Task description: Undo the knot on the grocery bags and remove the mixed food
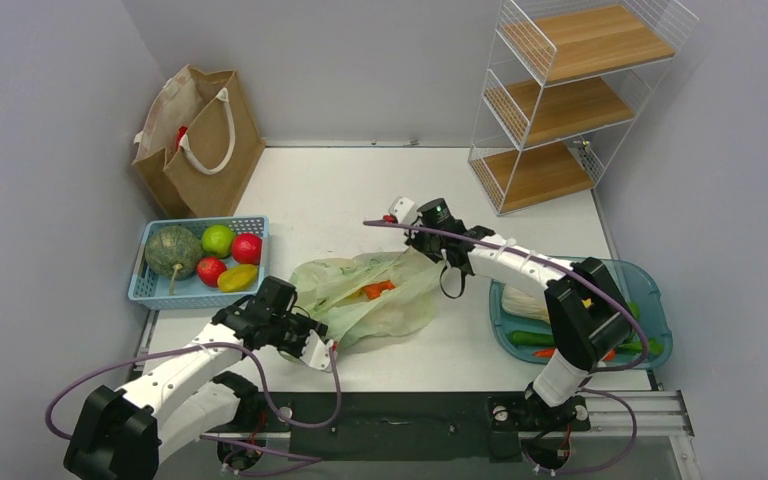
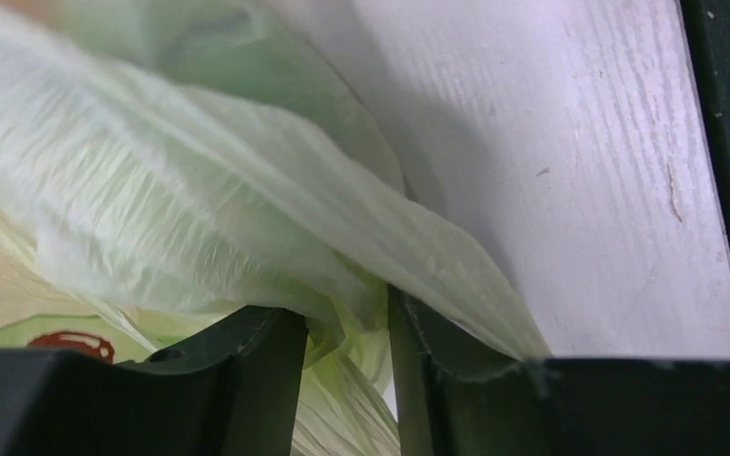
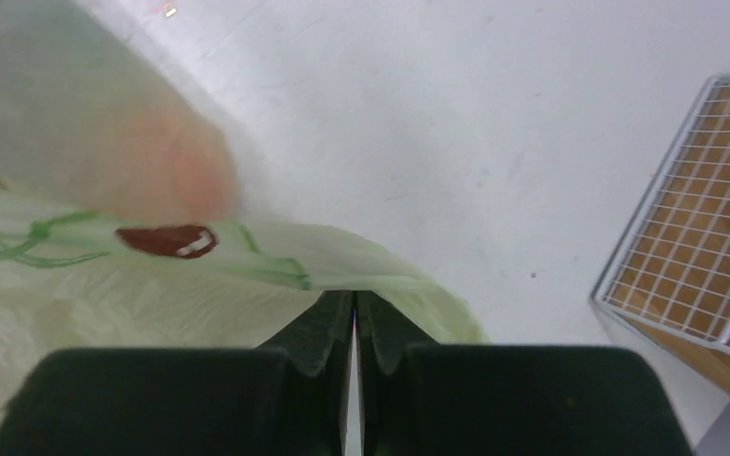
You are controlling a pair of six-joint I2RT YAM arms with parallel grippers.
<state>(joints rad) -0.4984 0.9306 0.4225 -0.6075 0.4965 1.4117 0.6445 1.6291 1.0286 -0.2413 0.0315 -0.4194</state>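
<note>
Now, L end effector, R end effector both pinching green bag, logo unreadable.

Orange food, mostly hidden inside the pale green bag

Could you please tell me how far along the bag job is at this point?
Done: the pale green plastic bag looks open, an orange item showing at its mouth. In hand: left jaws and right jaws each pinch its film. Left: that item is still inside; the paper bag stands apart at the back.
</note>
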